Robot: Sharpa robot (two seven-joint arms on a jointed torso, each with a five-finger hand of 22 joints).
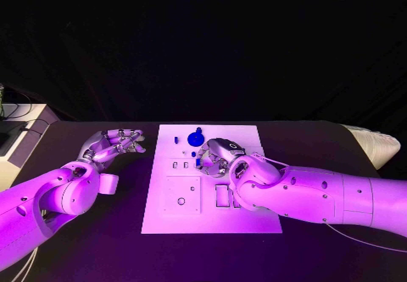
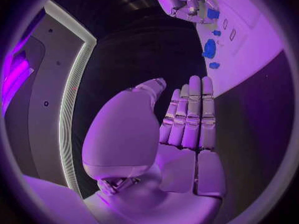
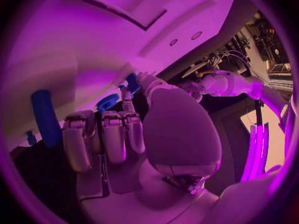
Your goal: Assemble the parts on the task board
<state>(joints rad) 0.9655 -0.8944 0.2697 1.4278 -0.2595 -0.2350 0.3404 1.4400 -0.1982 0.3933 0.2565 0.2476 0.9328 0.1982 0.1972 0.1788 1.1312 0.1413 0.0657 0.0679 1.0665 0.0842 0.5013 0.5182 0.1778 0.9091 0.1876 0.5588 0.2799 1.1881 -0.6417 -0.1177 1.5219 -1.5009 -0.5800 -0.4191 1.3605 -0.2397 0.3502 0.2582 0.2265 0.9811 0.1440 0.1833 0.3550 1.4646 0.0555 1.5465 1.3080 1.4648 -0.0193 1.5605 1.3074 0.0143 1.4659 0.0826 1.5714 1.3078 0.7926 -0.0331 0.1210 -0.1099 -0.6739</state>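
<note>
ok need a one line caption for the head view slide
Right hand works over blue parts on the white task board; left hand waits beside it.

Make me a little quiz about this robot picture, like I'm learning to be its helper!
1. True or false: the left robot hand is over the white task board.
2. Which robot hand is working above the task board?
A. the left robot hand
B. the right robot hand
C. both
3. Fill in the missing word: the round part near the far end of the board is coloured ____.

Key
1. False. It is beside the board, over the black table, holding nothing.
2. B. Its fingers are over the board near a small blue part; whether it grips that part cannot be told.
3. Blue.
</note>
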